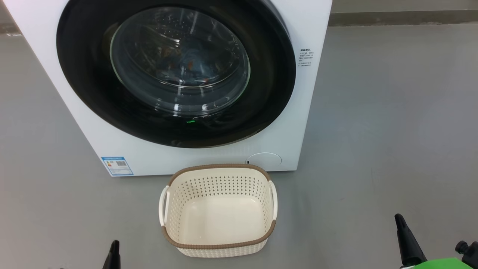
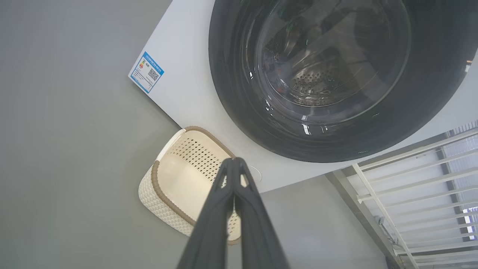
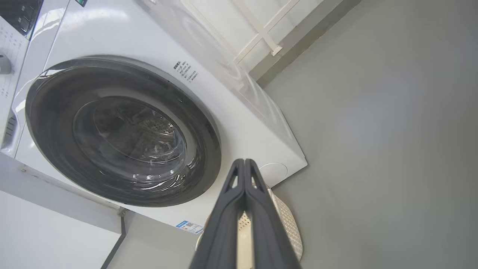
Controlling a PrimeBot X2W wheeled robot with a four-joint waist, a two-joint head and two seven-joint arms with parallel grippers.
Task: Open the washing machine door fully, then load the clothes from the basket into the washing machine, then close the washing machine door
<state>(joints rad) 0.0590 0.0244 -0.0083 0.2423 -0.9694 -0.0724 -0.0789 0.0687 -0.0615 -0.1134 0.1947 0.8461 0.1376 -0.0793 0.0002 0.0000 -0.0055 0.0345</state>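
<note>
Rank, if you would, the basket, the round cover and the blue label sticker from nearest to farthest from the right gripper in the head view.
From the right gripper:
1. Basket, on the floor to its left.
2. Round cover, low right on the washing machine front.
3. Blue label sticker, at the machine's lower left corner.

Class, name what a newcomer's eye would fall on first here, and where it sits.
The glossy black washing machine door, shut, dominates the front of the white washing machine. Blue clothes show through its glass. In front, an empty cream basket stands on the grey floor.
</note>
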